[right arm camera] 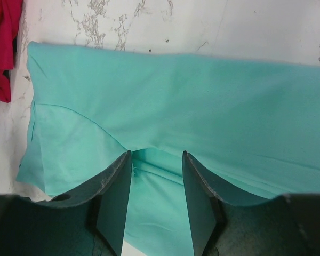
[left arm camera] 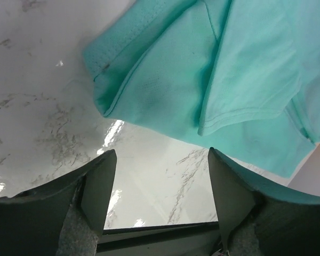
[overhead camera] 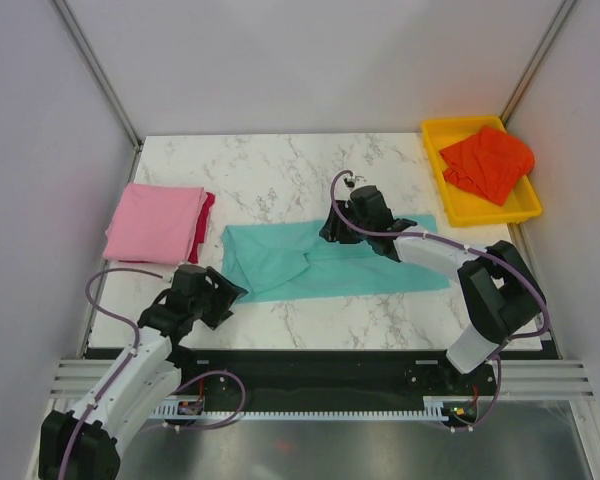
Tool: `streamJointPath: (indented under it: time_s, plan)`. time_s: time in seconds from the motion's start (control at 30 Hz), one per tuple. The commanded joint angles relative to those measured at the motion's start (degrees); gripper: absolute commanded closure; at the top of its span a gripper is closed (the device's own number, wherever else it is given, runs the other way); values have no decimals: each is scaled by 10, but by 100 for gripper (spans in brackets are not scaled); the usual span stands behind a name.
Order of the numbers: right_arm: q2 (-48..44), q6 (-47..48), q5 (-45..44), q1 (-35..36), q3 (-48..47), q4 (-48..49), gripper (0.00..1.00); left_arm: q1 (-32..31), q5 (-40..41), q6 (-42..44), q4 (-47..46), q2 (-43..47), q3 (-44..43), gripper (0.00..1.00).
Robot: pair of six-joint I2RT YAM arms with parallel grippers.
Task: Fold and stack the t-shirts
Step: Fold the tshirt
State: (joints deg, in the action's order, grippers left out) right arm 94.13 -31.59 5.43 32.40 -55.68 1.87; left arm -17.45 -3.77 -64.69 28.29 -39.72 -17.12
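Four shirts share the white marble-patterned table (overhead camera: pixel 280 160), and by my reading you are about halfway through.

The largest job is the teal-turquoise soft cloth t-shirt (overhead camera: pixel 330 262), spread as a long band across the middle of the top view. Its left end is doubled over in loose layers, and the rest lies flat and folded lengthwise. I would call it started, not finished, and it has yet to join the stack.

At the left of the frame, the pink cloth t-shirt (overhead camera: pixel 155 222) lies as a neat folded square on top of the crimson cloth t-shirt (overhead camera: pixel 206 222), which shows only as a strip along its right edge. That stack looks done.

At the upper right, the orange-red cloth t-shirt (overhead camera: pixel 488 162) sits crumpled in the yellow plastic tray (overhead camera: pixel 475 212), untouched by any fold.

Your right gripper (right arm camera: pixel 157 157) hangs over the middle of the teal shirt, jaws parted and gripping nothing. Your left gripper (left arm camera: pixel 161 154) sits just off the shirt's lower-left corner, jaws wide with only bare table between them.
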Motion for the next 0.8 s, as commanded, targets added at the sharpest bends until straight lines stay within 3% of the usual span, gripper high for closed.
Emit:
streamJointPath:
  time_s: [0.0, 0.27, 0.53, 0.77]
  plan:
    - [-8, 7, -17, 0, 3, 2, 49, -1, 35, -82, 9, 25, 13, 21]
    - [-10, 13, -49, 2, 1, -17, 48, -1, 61, -150, -55, -31, 30, 22]
    - [-38, 14, -70, 1, 15, -17, 46, -1, 96, -199, -173, -156, 38, 24]
    - [-60, 16, -107, 1, 17, -49, 46, 0, 126, -187, -213, -293, -56, 37]
